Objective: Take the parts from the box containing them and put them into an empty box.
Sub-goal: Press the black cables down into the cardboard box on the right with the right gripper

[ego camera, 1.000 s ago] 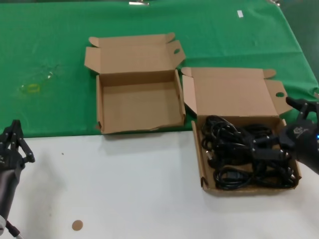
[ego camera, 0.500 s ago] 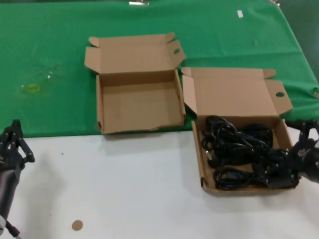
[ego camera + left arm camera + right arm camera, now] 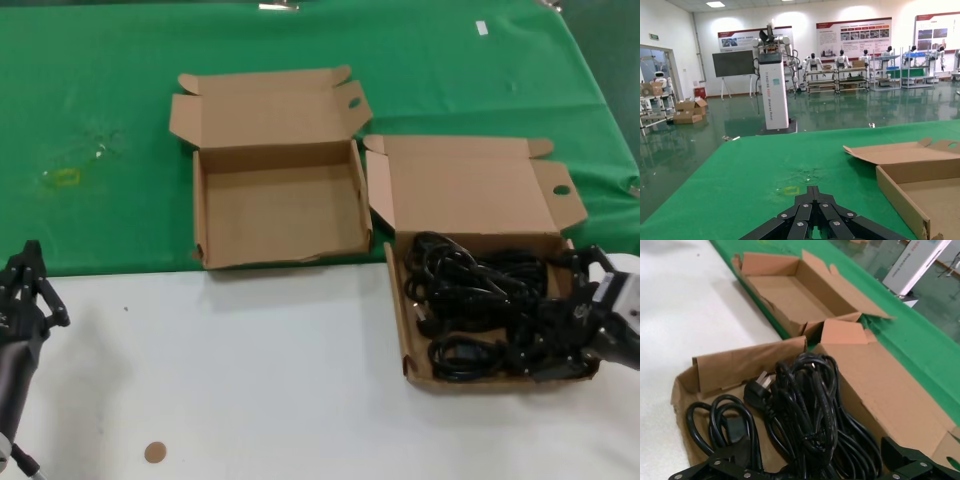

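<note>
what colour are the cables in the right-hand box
Black cables, clearest in the right wrist view.
</note>
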